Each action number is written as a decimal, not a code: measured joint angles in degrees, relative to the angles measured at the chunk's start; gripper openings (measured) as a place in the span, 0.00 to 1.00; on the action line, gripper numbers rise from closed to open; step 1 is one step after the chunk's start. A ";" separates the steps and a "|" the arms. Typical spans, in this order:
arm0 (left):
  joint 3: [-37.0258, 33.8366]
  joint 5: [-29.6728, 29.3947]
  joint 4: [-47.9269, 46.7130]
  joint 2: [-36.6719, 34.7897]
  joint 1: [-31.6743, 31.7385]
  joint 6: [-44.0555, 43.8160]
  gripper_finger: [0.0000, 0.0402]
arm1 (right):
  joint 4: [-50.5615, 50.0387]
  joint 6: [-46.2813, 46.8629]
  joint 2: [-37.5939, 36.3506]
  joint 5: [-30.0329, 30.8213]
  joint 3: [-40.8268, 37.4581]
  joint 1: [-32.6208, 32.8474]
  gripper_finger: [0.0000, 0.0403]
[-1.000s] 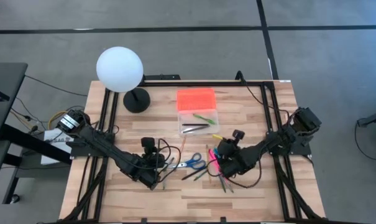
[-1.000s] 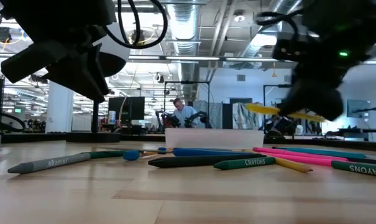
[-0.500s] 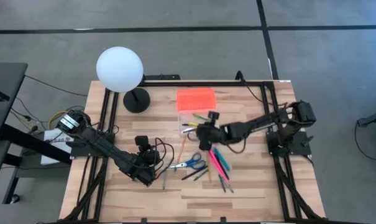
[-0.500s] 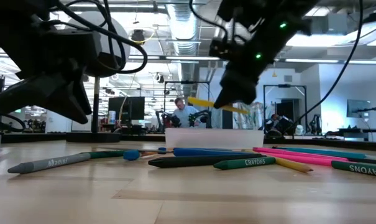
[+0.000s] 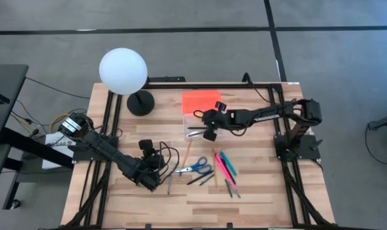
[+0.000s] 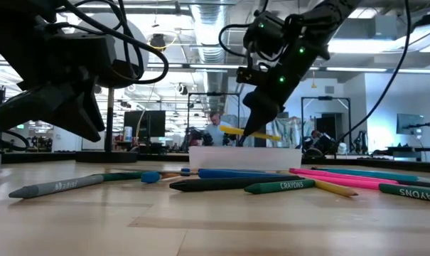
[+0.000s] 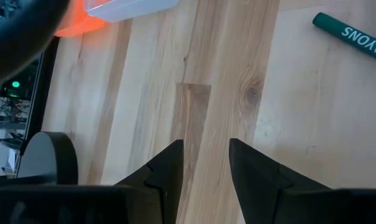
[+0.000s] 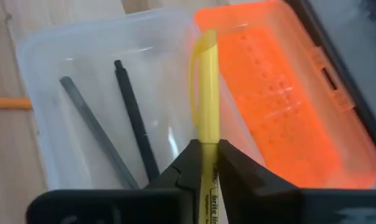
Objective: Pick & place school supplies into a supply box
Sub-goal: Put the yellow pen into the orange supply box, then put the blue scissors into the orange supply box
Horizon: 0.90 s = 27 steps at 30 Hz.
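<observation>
A yellow highlighter (image 8: pixel 206 106) is pinched between the fingers of the right gripper (image 8: pixel 204 155), which are drawn in against its barrel near the printed end, the rest of the pen jutting forward out of the gripper. It is held over the clear base of the supply box (image 8: pixel 82 56), directly ahead of and below the gripper, with the orange lid (image 8: pixel 281 99) lying open just beside it. Two dark pens (image 8: pixel 132 124) lie in the base under the gripper.

The highlighter is judged to be light, stiff and smooth-sided, so it could swivel or slide in a narrow pinch; a hold across the middle of the barrel would be steadier than one near an end. The box is thin plastic and probably shifts easily if knocked.

On the barrel, beside the fingers, the letters "brite lin" can be read. Well away from this gripper, loose on the table (image 5: pixel 263 185), a green crayon (image 6: pixel 278 187) is marked "CRAYONS", and the same word is seen on another green crayon (image 7: pixel 352 36) ahead of the left gripper (image 7: pixel 206 155). The writing on a grey crayon (image 6: pixel 55 187) cannot be read with confidence.

The left gripper hangs just above the table with its fingers parted and nothing between them, the blue-handled scissors (image 5: pixel 196 169) lying near it.
</observation>
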 joint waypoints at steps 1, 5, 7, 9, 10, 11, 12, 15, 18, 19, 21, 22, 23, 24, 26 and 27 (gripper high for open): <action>0.00 0.01 0.12 0.00 0.00 0.00 0.31 | -0.04 0.58 0.00 -0.73 0.00 -0.33 0.10; 0.00 0.15 1.29 0.00 0.02 0.04 0.31 | -0.62 2.18 0.00 -0.64 0.00 -1.04 0.15; 0.00 0.43 2.46 0.00 0.02 0.20 0.31 | -0.80 2.15 0.00 -0.62 0.00 -1.17 0.17; 0.02 0.93 3.05 0.00 0.02 0.33 0.31 | -1.22 1.89 0.00 -0.60 0.00 -1.05 0.19; 0.02 1.28 3.09 0.00 0.03 0.38 0.31 | -1.40 1.82 0.00 -0.59 0.00 -1.02 0.20; 0.02 1.59 3.09 0.00 0.07 0.42 0.31 | -1.28 1.76 0.00 -0.55 -0.02 -1.02 0.22; 0.02 1.87 3.15 0.00 0.11 0.42 0.31 | -0.95 1.76 0.00 -0.56 -0.02 -1.00 0.23; 0.02 3.47 4.17 0.00 0.11 0.55 0.31 | 0.69 1.55 -0.05 1.27 -0.02 -0.01 0.27; 0.02 4.71 7.37 0.00 0.61 0.52 0.31 | 3.74 -0.20 -0.42 4.50 -0.02 2.61 0.30; 0.03 5.30 8.84 0.00 1.03 0.37 0.31 | 4.46 -0.65 -0.42 5.01 -0.02 3.55 0.30; 0.04 8.18 12.15 0.00 2.07 0.61 0.31 | 4.71 -1.33 -0.57 5.47 -0.02 5.42 0.30; 0.04 10.10 13.53 0.00 2.50 1.24 0.31 | 4.67 -1.34 -0.77 5.68 -0.02 6.25 0.30; 0.04 11.96 14.92 0.00 2.89 2.03 0.31 | 4.69 -1.32 -0.87 6.15 -0.02 7.05 0.30; 0.04 13.47 16.28 0.00 3.09 2.78 0.31 | 4.52 -1.30 -0.90 6.99 -0.02 7.87 0.30; 0.04 14.91 18.78 0.00 3.38 4.01 0.31 | 3.62 -1.30 -0.90 9.51 -0.04 9.72 0.29; 0.04 15.44 19.97 0.00 3.44 4.68 0.31 | 3.39 -1.30 -0.90 10.90 -0.04 10.73 0.29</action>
